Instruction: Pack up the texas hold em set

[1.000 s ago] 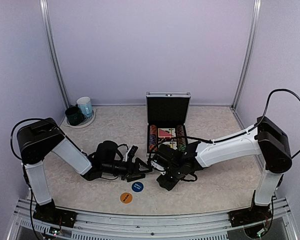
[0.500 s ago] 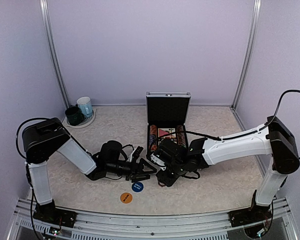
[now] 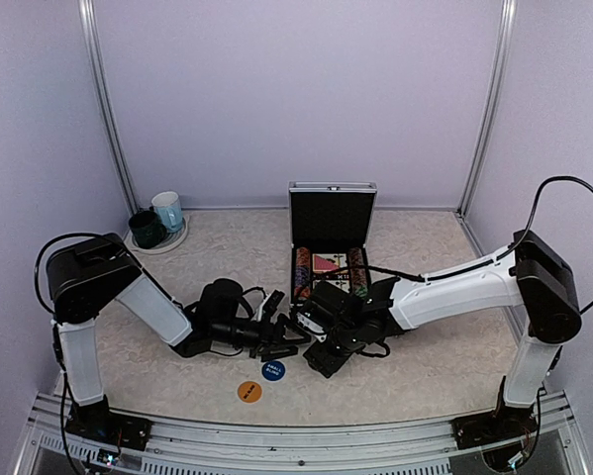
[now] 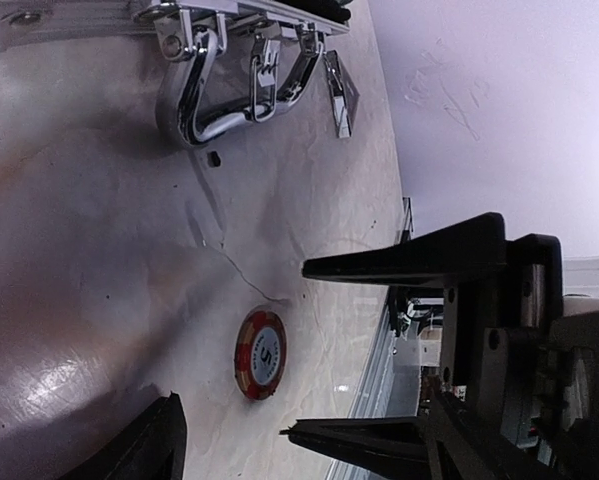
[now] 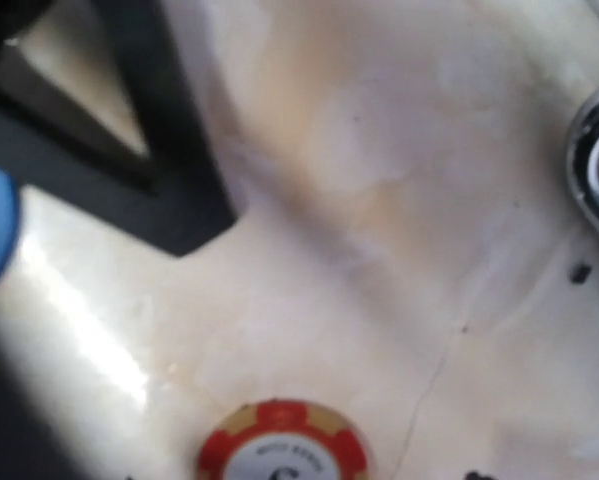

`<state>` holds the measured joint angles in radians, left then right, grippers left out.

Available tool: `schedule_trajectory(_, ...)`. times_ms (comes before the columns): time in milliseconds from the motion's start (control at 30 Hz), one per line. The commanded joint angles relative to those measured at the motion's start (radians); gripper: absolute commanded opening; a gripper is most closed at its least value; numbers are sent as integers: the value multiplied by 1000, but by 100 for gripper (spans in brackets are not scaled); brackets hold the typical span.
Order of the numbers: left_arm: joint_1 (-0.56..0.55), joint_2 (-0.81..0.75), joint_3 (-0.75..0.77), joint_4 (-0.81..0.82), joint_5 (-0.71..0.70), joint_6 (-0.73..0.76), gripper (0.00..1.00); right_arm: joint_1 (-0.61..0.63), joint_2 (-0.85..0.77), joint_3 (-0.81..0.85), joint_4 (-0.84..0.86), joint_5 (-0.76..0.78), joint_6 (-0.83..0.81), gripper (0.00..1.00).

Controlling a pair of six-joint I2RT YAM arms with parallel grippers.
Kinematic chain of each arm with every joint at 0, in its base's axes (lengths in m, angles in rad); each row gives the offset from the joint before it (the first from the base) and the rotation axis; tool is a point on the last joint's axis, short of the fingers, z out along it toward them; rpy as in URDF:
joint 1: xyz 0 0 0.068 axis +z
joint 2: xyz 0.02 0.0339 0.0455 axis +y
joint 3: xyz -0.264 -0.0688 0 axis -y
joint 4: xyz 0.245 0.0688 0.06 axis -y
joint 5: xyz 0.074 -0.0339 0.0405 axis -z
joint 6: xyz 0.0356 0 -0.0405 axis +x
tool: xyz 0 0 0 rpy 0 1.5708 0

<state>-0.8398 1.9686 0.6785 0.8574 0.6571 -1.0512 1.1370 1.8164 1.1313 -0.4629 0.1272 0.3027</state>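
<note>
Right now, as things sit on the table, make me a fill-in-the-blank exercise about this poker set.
The small silver aluminium case has its lid ___.
A single red poker chip lies outside the case on the ___.
Of the blue round button and the orange round button, the one nearer the arm bases is ___.
The left gripper is ___, gripping nothing.
Missing: open; table; orange; open.
</note>
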Motion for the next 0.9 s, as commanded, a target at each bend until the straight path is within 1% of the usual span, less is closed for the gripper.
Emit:
schedule_trajectory(0, -11, 18, 10, 42, 8, -1, 82, 4, 66, -11, 3, -3, -1, 70)
schedule_trajectory(167, -11, 18, -7, 62, 11, -12, 82, -1, 59, -49, 34, 7, 8, 68)
schedule_trajectory(333, -8, 36, -20, 110, 11, -37, 82, -2, 18, -123, 127, -11, 8, 62)
schedule_trajectory(433, -2, 54, -26, 145, 13, -65, 82, 6, 21, -141, 142, -19, 12, 58)
schedule_trajectory(533, 2, 67, -25, 160, 14, -81, 82, 19, 27, -161, 148, -3, 12, 57)
schedule_trajectory(600, 2, 70, -21, 148, 7, -79, 82, 29, 27, -175, 156, 13, 13, 53)
schedule_trajectory(667, 2, 69, -19, 137, 6, -76, 82, 34, 23, -189, 166, 17, 18, 47)
schedule_trajectory(867, 1, 66, -17, 115, 5, -71, 82, 43, -20, -234, 214, 26, 35, 41)
